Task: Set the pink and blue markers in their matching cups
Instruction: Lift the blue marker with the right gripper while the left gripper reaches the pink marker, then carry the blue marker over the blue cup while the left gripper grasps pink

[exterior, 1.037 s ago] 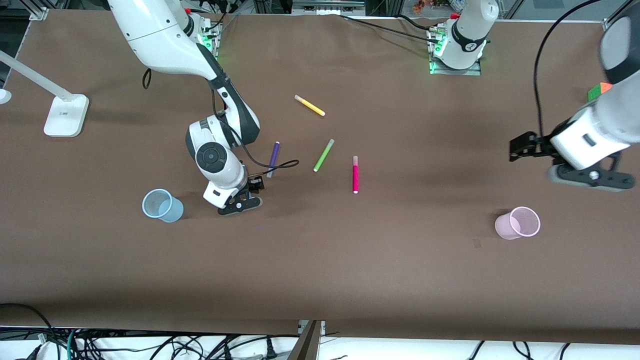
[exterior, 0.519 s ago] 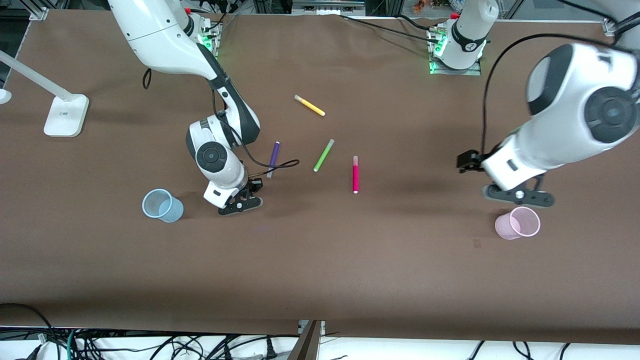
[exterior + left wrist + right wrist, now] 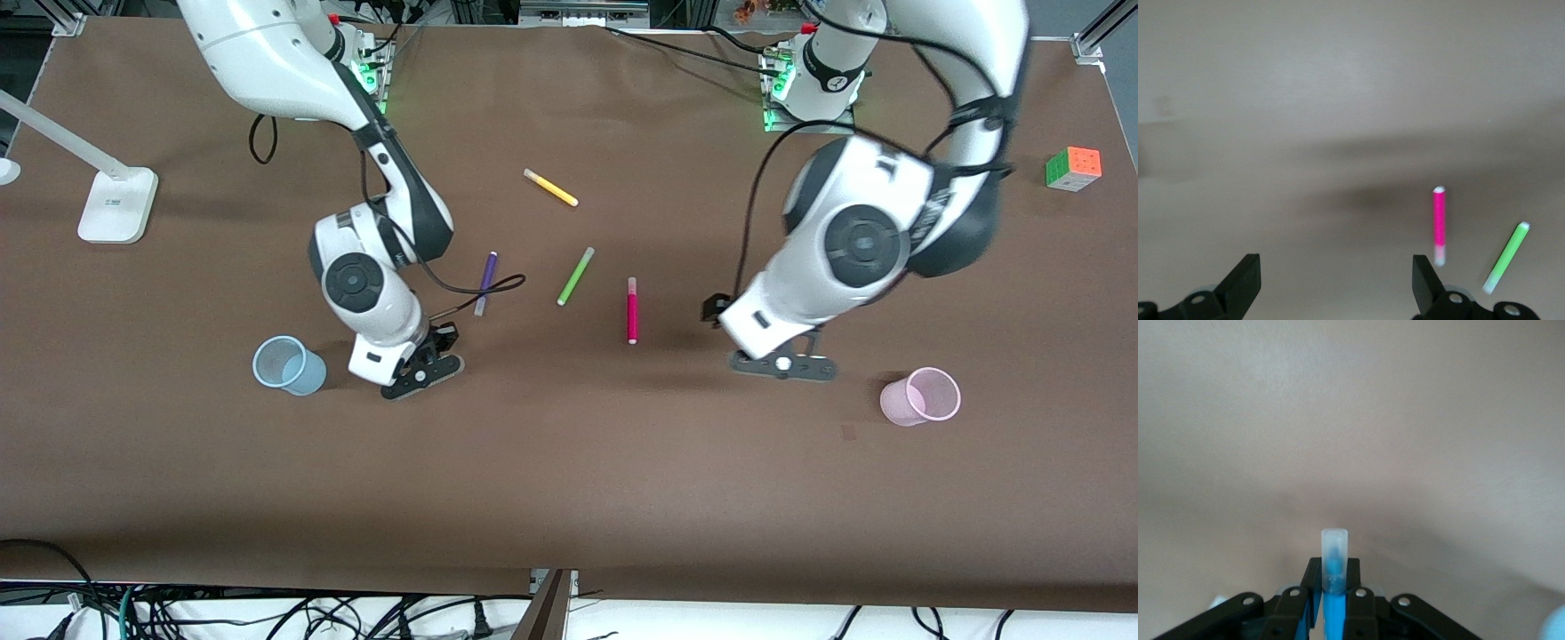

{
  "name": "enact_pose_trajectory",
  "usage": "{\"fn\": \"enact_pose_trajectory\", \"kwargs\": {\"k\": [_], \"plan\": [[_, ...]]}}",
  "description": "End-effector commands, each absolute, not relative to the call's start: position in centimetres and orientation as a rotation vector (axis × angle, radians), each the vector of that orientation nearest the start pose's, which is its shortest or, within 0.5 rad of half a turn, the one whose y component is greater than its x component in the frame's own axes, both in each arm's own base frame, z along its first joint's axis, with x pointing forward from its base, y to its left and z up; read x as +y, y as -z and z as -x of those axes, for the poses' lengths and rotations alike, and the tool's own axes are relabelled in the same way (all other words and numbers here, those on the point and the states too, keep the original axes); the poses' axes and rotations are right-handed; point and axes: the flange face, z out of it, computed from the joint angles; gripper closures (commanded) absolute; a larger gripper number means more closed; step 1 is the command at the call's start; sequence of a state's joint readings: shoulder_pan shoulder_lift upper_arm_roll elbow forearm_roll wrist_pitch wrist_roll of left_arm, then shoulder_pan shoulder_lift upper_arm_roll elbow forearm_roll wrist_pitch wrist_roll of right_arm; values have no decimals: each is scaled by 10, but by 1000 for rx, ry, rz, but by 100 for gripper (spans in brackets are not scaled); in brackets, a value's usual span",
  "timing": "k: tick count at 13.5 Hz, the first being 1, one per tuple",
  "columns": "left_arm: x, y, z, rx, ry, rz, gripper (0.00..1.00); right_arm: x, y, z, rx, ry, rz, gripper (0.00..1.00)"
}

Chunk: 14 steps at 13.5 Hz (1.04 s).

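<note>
The blue marker (image 3: pixel 1335 568) stands clamped between the fingers of my right gripper (image 3: pixel 1334 572), its pale end sticking out past the tips. In the front view that gripper (image 3: pixel 420 370) hangs low over the table beside the light blue cup (image 3: pixel 286 364) and hides the marker. The pink marker (image 3: pixel 632 311) lies flat mid-table. My left gripper (image 3: pixel 782 364) is open and empty, high over the table between the pink marker and the light pink cup (image 3: pixel 922 396). Its wrist view shows the pink marker (image 3: pixel 1439 220) just past one fingertip (image 3: pixel 1423 280).
A green pen (image 3: pixel 575 276), a dark purple pen (image 3: pixel 485 283) and a yellow pen (image 3: pixel 550 188) lie farther from the camera. A colour cube (image 3: pixel 1073 168) sits at the left arm's end. A white lamp base (image 3: pixel 116 204) stands at the right arm's end.
My left arm swung in from its end of the table, past the pink cup, toward the pink marker. My right gripper shut on the blue marker and shifted slightly toward the blue cup.
</note>
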State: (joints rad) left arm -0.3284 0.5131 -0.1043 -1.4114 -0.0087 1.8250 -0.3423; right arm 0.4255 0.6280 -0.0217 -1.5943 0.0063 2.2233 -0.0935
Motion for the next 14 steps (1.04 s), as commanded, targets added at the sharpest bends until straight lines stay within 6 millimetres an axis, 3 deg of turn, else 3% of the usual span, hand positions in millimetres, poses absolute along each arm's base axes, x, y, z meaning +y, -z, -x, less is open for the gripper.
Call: {"fn": "enact_pose_trajectory", "kwargs": {"k": [1, 3, 7, 8, 11, 14], "plan": [[-316, -362, -631, 54, -158, 3169, 0, 247, -311, -666, -948, -49, 2981, 81], [-335, -339, -627, 35, -157, 3170, 0, 231, -334, -672, -1099, -81, 2909, 81], [-353, -296, -623, 31, -190, 3180, 0, 200, -368, -676, -1409, -22, 2689, 80], [-361, -286, -619, 37, -191, 3194, 0, 193, -370, -677, -1449, -14, 2642, 80], [-360, -259, -609, 25, -168, 3200, 0, 165, -368, -682, -1528, 27, 2461, 80], [-368, -236, -591, 56, -180, 3185, 2, 161, -366, -680, -1545, 7, 2444, 81]]}}
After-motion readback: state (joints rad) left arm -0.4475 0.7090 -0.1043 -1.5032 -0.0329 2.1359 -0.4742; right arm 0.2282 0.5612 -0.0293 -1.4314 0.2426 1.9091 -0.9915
